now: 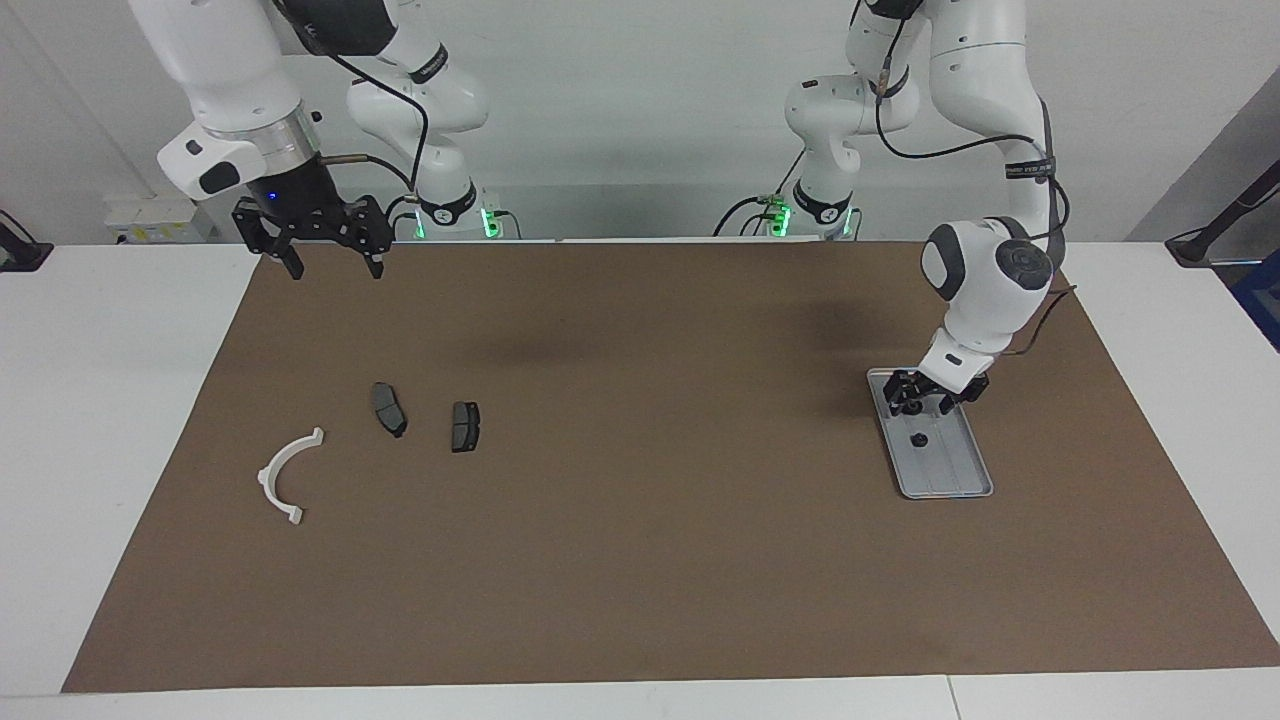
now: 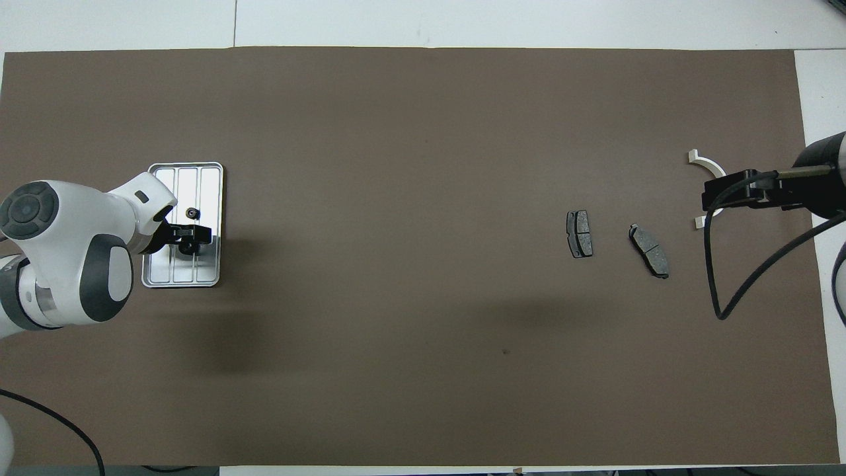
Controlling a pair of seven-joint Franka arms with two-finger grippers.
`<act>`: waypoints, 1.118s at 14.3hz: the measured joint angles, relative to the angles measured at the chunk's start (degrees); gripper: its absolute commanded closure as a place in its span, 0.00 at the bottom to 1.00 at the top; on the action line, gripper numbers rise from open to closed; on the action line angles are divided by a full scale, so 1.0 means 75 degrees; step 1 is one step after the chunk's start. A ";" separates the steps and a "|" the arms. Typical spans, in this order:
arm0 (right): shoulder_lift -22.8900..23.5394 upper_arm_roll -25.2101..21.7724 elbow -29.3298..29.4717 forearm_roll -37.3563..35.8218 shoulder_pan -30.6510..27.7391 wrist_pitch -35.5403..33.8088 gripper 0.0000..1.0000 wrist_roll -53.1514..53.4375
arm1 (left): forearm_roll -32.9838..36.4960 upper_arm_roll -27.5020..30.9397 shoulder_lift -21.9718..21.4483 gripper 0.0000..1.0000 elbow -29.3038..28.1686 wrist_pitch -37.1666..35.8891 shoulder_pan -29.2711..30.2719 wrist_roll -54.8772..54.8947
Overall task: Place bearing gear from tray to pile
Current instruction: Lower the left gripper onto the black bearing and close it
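The flat silver-grey ribbed metal tray (image 1: 940,470) holds two small black bearing gears. One (image 2: 192,213) lies free. The left pincer (image 1: 929,402) is low over the other (image 2: 188,246); its fingers are open. The overhead view hides part of the white bracket (image 1: 285,478) under the waiting right pincer (image 1: 331,267), whose fingers stand apart.

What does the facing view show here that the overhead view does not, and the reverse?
Only the facing view shows the whole white bracket and the raised right gripper clear of it. Only the overhead view shows the tray's ribbed floor plainly. Both show the left gripper low in the tray at one black gear, the second gear loose, and two brake pads.
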 measured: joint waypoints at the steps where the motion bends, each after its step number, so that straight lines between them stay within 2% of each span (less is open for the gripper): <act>1: 0.0000 0.0000 0.0000 0.0000 0.0000 0.0000 0.00 0.0000 | 0.0000 0.0000 0.0000 0.08 -0.0001 -0.0015 0.0000 0.0000; 12: -0.0001 0.0001 -0.0002 0.0000 0.0013 -0.0001 0.00 0.0078 | 0.0000 0.0000 -0.0001 0.09 -0.0002 -0.0269 0.0000 0.0001; 16: -0.0002 0.0001 -0.0019 0.0000 0.0037 -0.0004 0.00 0.0092 | 0.0000 0.0000 -0.0001 0.16 -0.0019 -0.0308 0.0000 0.0006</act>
